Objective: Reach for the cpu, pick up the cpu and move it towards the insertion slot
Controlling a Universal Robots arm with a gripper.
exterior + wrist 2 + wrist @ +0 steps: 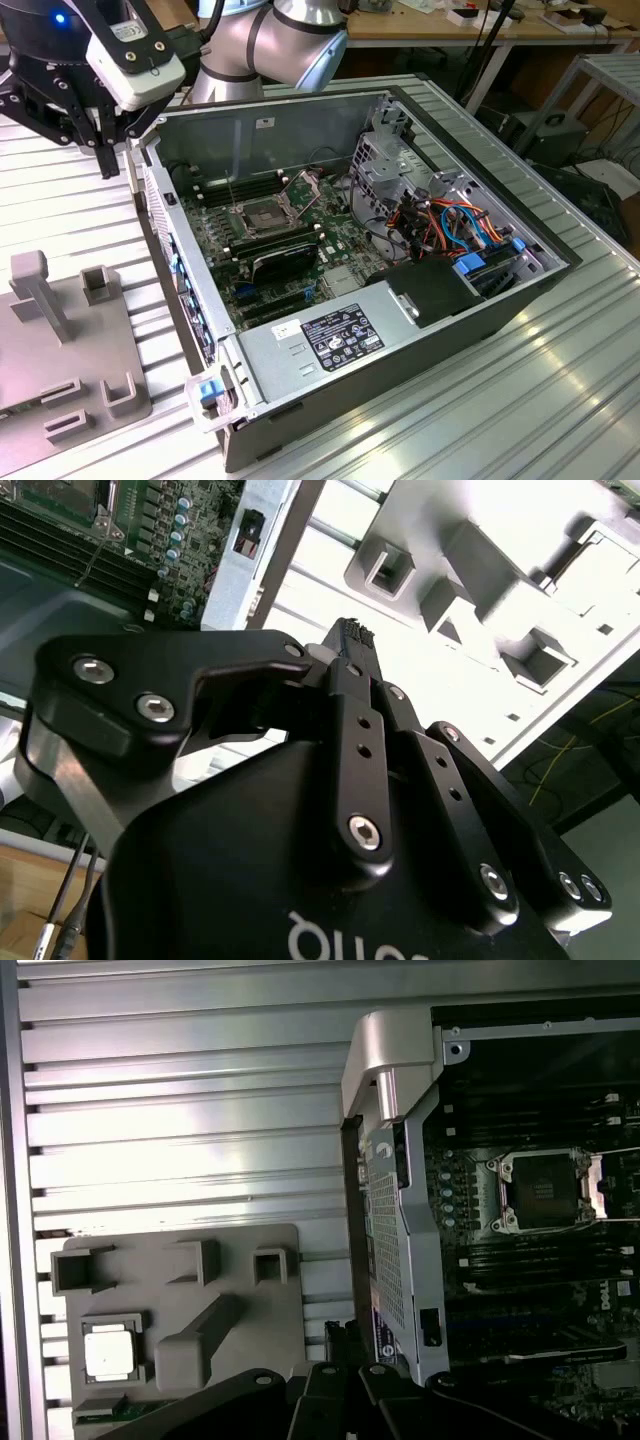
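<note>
End effector [108,150], fingers together and empty, hovers at 10 o'clock of the socket [262,215]. The chip [108,1350] sits recessed in its holder [235,1260], apparently located for pickup.

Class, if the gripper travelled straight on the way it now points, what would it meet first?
The gripper would probably meet the ribbed metal table, between the computer case and the grey fixture plate; depth is unclear.

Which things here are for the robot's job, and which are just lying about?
For the job: cpu, insertion slot, tool.
Just lying about: power-supply box, black finned card, coloured cables.
</note>
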